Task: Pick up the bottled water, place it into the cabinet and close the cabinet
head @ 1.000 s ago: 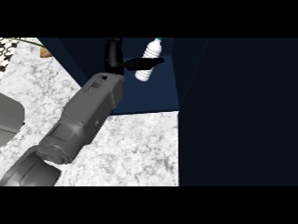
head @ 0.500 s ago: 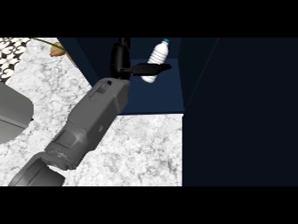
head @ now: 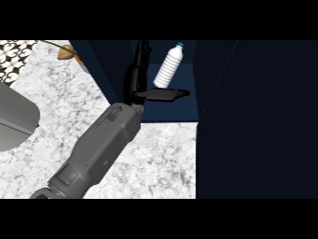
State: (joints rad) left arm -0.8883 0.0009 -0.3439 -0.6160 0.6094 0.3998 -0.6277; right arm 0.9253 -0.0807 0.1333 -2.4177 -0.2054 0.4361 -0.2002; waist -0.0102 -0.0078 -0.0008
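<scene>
Left hand (head: 135,77) open beside the bottled water (head: 169,65)
A grey forearm crosses the marble counter (head: 158,161) from lower left. The hand's fingers are straight, the thumb jutting right. The bottle stands tilted just right of them, top centre, inside the dark blue cabinet (head: 183,109).

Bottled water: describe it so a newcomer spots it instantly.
Find the dark blue cabinet beyond the marble counter. Inside it, just right of the black robot hand, sits the bottled water: the only white thing there, with a blue cap.

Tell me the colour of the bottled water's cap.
Blue cap on the bottled water, head view.
</scene>
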